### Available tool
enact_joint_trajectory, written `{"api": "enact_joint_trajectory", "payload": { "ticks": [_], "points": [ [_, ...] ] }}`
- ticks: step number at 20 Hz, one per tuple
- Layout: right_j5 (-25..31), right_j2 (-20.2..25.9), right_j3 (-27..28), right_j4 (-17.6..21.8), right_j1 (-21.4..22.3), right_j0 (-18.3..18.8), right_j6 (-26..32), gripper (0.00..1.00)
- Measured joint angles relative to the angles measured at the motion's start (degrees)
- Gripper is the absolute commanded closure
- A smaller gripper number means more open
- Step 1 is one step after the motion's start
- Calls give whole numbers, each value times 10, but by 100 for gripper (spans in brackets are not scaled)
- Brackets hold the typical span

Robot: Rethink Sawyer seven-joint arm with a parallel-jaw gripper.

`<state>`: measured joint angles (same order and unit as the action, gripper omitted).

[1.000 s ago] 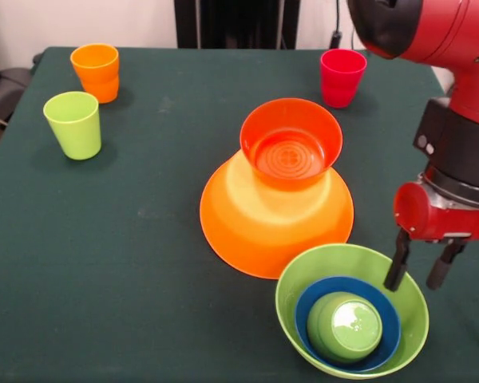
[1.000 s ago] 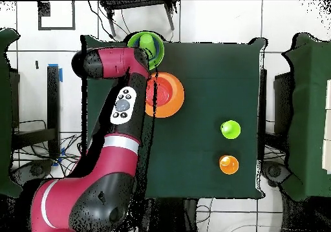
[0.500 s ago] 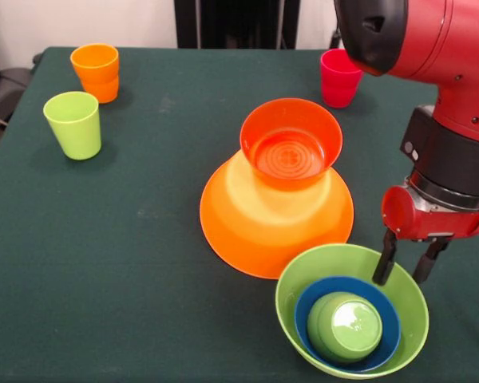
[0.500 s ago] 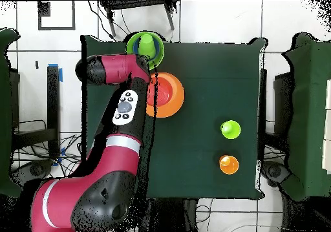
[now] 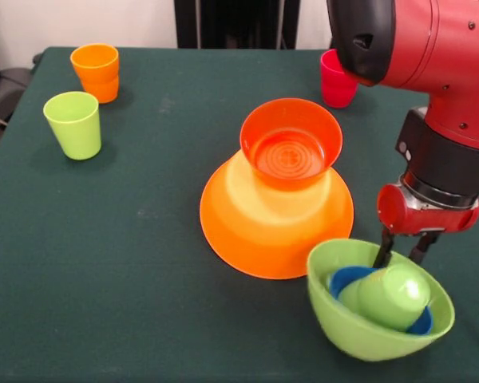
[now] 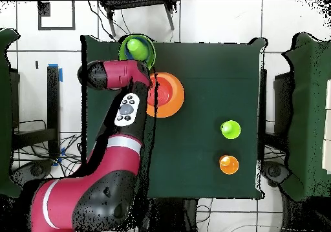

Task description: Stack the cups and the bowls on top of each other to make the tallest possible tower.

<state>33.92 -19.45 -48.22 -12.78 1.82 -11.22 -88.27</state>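
A: Gripper (image 5: 400, 254) status?

B: Fingers are pointing down into the far side of the large light green bowl (image 5: 359, 323), with a narrow gap showing between them. The bowl's far rim is sitting right at the fingertips, and the bowl is tilting, its mouth turning toward the gripper side. Whether the fingers are actually pinching the rim, I cannot tell from either view.

A: What is lying inside that bowl?

B: Just below the fingertips, the small blue bowl (image 5: 345, 278) is nesting in it, and a green cup (image 5: 393, 296) is lying in the blue one, leaning with its base up.

A: Moving outward from the gripper?

B: Beside it, toward the table's middle, the very large orange-yellow bowl (image 5: 247, 223) is sitting upside down, touching or nearly touching the green bowl. The small red-orange bowl (image 5: 290, 142) is standing upright on its base. Behind the arm (image 5: 431, 72), toward the pedestal, the red-pink cup (image 5: 333, 83) is standing, partly hidden by it.

A: Farthest items?

B: Well apart, across the table (image 5: 128, 239): the lime green cup (image 5: 73, 124), and beyond it an orange cup
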Motion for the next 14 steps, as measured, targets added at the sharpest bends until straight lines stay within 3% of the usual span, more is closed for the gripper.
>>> {"api": "enact_joint_trajectory", "payload": {
  "ticks": [14],
  "points": [
    [-2, 3, -2, 1, 16, 1, 0, 100]
  ]
}}
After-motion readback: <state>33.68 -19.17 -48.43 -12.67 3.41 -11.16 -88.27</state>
